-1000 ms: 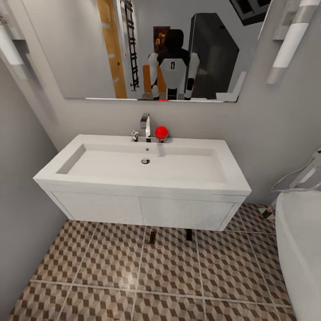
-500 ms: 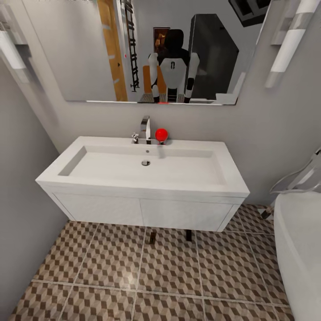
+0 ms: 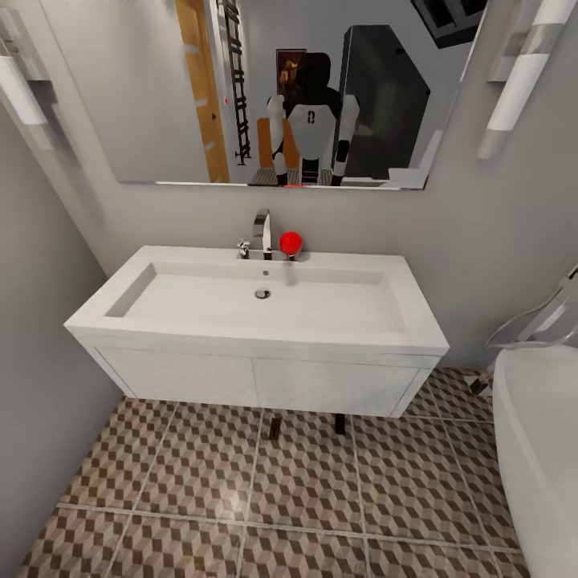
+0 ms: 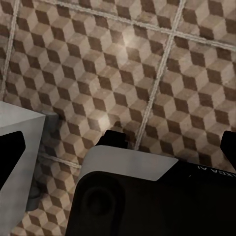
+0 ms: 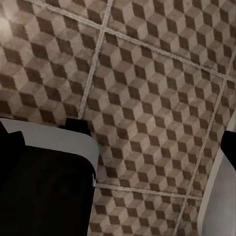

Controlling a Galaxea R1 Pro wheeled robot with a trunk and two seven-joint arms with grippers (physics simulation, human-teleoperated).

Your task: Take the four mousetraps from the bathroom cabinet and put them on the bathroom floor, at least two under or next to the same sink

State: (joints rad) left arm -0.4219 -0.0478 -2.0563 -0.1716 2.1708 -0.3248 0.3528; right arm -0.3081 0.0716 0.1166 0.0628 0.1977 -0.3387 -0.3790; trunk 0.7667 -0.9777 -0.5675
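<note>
The white wall-hung sink (image 3: 257, 317) with its chrome tap (image 3: 262, 231) faces me in the head view. Two small dark-brown mousetraps lie on the cube-patterned bathroom floor (image 3: 201, 474) just under the sink's front edge, one (image 3: 274, 427) near the middle and one (image 3: 340, 423) a little to its right. The other mousetraps and the orange-brown cabinet are out of view. My left gripper (image 4: 118, 147) hangs open over floor tiles with nothing between its fingers. My right gripper (image 5: 118, 142) is likewise open and empty above the floor.
A red ball-shaped object (image 3: 291, 240) sits beside the tap. A white bathtub (image 3: 542, 449) fills the right edge. A grey wall (image 3: 40, 401) closes the left side. The mirror (image 3: 305, 88) reflects my body. My dark base (image 4: 147, 201) shows below both wrists.
The head camera shifted slightly a second ago, moving the whole picture a little. The sink, the two mousetraps and both grippers have not moved since.
</note>
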